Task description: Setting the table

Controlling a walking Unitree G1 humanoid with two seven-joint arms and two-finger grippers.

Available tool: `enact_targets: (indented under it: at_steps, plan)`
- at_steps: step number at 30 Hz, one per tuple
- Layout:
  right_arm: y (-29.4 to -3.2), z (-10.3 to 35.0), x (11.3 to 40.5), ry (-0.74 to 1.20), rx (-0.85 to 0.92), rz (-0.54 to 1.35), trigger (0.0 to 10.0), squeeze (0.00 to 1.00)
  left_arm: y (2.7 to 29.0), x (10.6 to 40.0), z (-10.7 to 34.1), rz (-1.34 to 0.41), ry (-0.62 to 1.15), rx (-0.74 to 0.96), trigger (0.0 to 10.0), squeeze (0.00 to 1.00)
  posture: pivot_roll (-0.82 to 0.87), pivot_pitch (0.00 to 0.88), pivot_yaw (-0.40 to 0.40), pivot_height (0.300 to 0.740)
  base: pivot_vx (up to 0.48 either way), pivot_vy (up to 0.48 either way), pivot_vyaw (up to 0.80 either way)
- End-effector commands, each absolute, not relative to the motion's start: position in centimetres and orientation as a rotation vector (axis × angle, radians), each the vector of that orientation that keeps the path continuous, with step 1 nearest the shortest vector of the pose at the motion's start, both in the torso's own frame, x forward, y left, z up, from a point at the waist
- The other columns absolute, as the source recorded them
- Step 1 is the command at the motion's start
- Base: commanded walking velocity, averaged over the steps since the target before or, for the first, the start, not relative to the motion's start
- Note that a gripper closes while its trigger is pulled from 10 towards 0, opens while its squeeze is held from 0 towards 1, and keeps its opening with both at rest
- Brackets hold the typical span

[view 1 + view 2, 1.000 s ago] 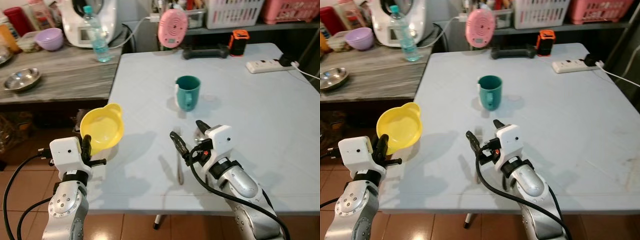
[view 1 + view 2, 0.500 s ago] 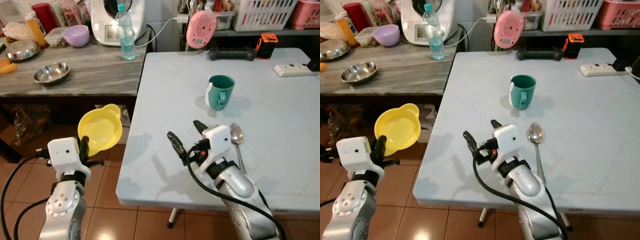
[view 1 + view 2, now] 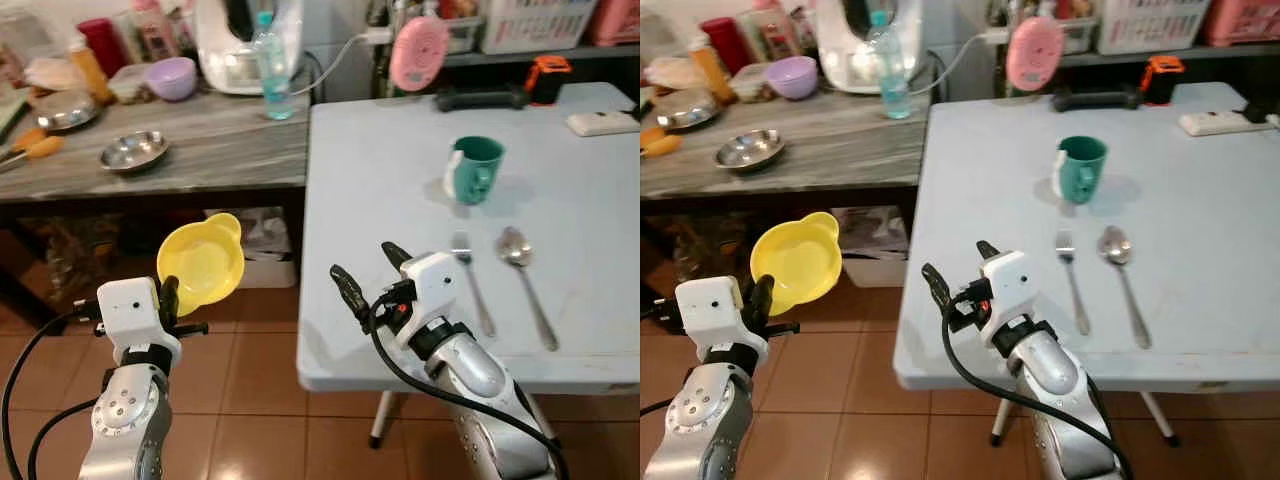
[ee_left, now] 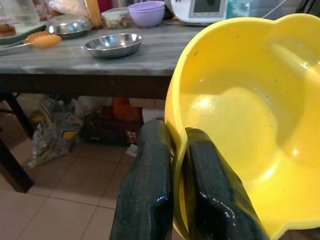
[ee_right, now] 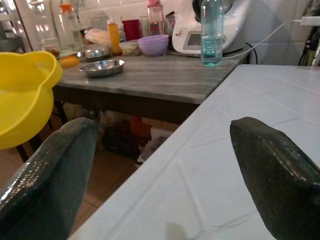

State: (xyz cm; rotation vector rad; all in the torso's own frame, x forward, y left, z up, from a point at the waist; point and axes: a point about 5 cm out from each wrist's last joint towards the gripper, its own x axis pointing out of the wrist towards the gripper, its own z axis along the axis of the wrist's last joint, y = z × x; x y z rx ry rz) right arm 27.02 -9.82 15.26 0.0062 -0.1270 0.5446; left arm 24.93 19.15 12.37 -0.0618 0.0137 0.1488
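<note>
The left hand (image 3: pixel 172 297) pinches the rim of the yellow bowl (image 3: pixel 203 264), off the desk (image 3: pixel 380 200) edge — carried level away from the fork (image 3: pixel 471 281) — while the right hand (image 3: pixel 368 274) hovers open, empty.

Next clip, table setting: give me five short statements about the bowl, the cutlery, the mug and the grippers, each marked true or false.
1. The left gripper pinches the rim of the yellow bowl. True.
2. The yellow bowl sits on the white table. False: it is held in the air, off the table's edge.
3. A fork and a spoon lie side by side on the table. True.
4. The right gripper holds the spoon. False: its fingers are open and empty.
5. The green mug lies tipped over. False: it stands upright.
</note>
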Motion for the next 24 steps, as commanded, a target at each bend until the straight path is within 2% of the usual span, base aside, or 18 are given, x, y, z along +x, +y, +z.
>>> enact_targets:
  at_steps: [1, 22, 24]
  plan:
    - [-10.23, 15.14, 26.99, -0.122, 0.001, 0.531, 10.0, 0.00, 18.56, 25.02, 12.43, 0.125, 0.010, -0.065, 10.0, 0.00, -0.17, 0.105, 0.127, 0.740, 0.000, 0.382, 0.00]
    - [-10.08, 15.20, 27.10, -0.128, 0.007, 0.517, 10.0, 0.00, 18.34, 25.36, 12.34, 0.109, 0.014, -0.054, 10.0, 0.00, -0.17, 0.102, 0.139, 0.740, 0.000, 0.410, 0.00]
    - [-10.02, 15.20, 27.10, -0.128, 0.009, 0.516, 10.0, 0.00, 18.40, 25.41, 12.38, 0.108, 0.014, -0.050, 10.0, 0.00, -0.17, 0.103, 0.141, 0.740, 0.000, 0.452, -0.43]
